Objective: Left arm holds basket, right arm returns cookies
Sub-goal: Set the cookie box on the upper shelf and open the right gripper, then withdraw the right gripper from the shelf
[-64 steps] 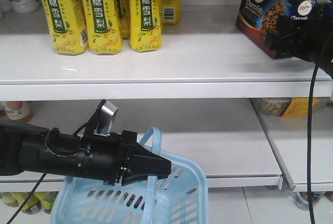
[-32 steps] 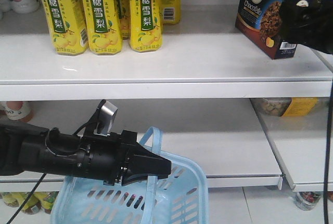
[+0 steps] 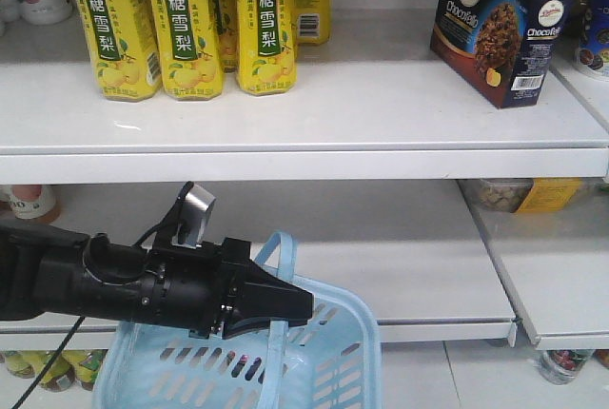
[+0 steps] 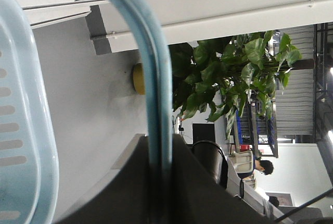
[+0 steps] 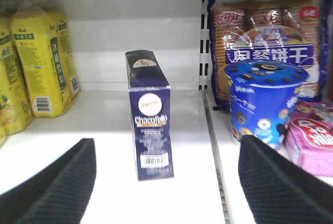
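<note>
From the front we look straight at the shelf (image 3: 314,109) from a little way back. Our left wrist view sits tipped sideways, very close to the basket handle (image 4: 156,78). Our right wrist view faces the cookies (image 5: 149,114), which the front view (image 3: 497,24) shares.

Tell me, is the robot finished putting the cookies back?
Nearly. The cookies already stand upright on the top shelf, and the right gripper is open and empty in front of them. The left gripper is shut on the basket handle. Nothing obvious is left except pulling the right gripper back.
</note>
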